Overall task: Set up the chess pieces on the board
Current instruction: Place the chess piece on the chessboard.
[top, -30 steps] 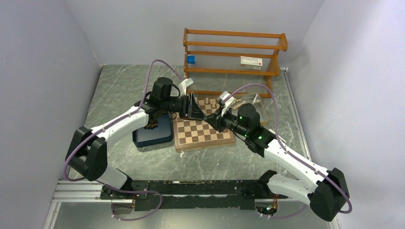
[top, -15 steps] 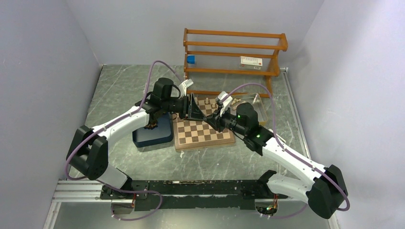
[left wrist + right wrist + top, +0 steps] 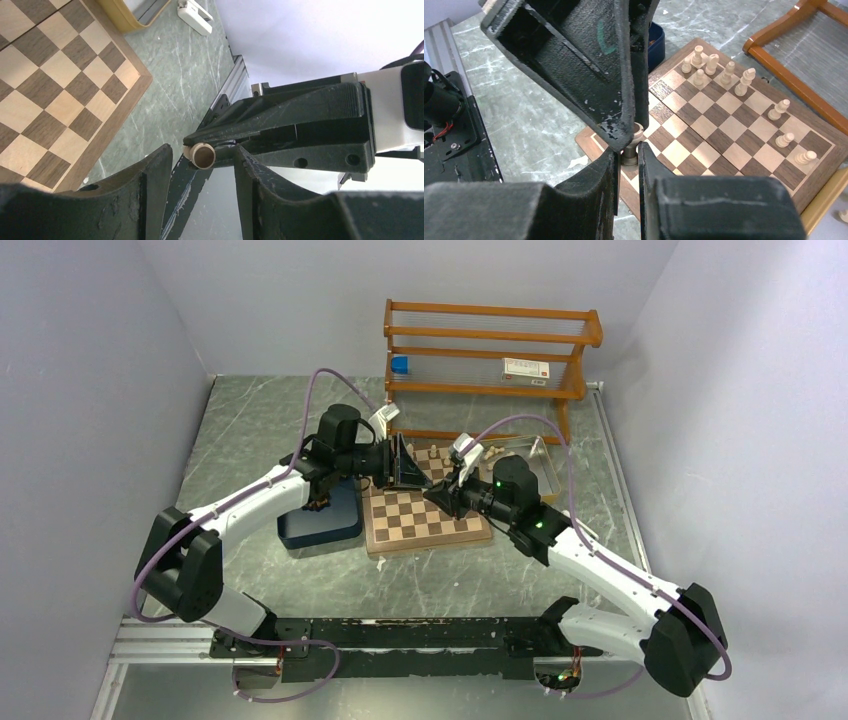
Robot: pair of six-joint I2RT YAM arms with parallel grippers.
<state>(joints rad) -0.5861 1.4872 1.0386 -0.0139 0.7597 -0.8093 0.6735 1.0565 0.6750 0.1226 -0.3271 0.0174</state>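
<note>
Over the board (image 3: 425,528), my two grippers meet tip to tip. My right gripper (image 3: 434,496) is shut on a pale cream chess piece (image 3: 637,132) and holds it in the air above the board. In the left wrist view the piece (image 3: 201,156) shows base-on, between the tips of my open left gripper (image 3: 202,150); I cannot tell whether those tips touch it. My left gripper (image 3: 408,470) comes in from the left. Several cream pieces (image 3: 744,82) stand along the board's far rows.
A dark blue tray (image 3: 318,522) lies left of the board, under the left arm. A shallow tan tray (image 3: 545,455) with loose pieces sits to the right. A wooden rack (image 3: 490,350) stands behind. The left gripper's finger (image 3: 574,60) fills the upper right wrist view.
My right gripper has stayed nearly still with the cream piece, at the left gripper's open tips. The left gripper has stayed nearly still.
</note>
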